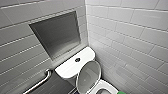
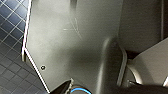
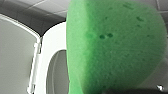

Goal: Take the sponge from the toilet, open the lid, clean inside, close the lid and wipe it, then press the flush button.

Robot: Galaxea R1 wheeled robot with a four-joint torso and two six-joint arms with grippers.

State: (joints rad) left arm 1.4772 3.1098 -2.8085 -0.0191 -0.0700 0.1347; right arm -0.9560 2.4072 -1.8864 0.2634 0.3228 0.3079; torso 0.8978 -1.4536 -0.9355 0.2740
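The toilet [image 1: 75, 68] stands in a corner of grey-tiled walls, its lid [image 1: 88, 76] raised and leaning back against the tank, the greyish inner face turned towards the bowl. The flush button [image 1: 77, 59] sits in the middle of the flat white tank top, just behind the top edge of the lid. The white seat [image 1: 106, 87] is down around the open bowl. The sponge [image 3: 112, 47] hangs in the air just beside the seat, close in front of the right wrist camera; in the head view it is a green patch at the lower edge, right of the bowl. The right gripper is clamped on the sponge. Whether the left gripper is released or clenched I cannot tell. A framed mirror-like panel is on the wall above the tank, and a metal grab bar [image 1: 41, 82] runs along the wall left of the toilet. The left wrist view takes in dark blue floor tiles [image 2: 10, 22]
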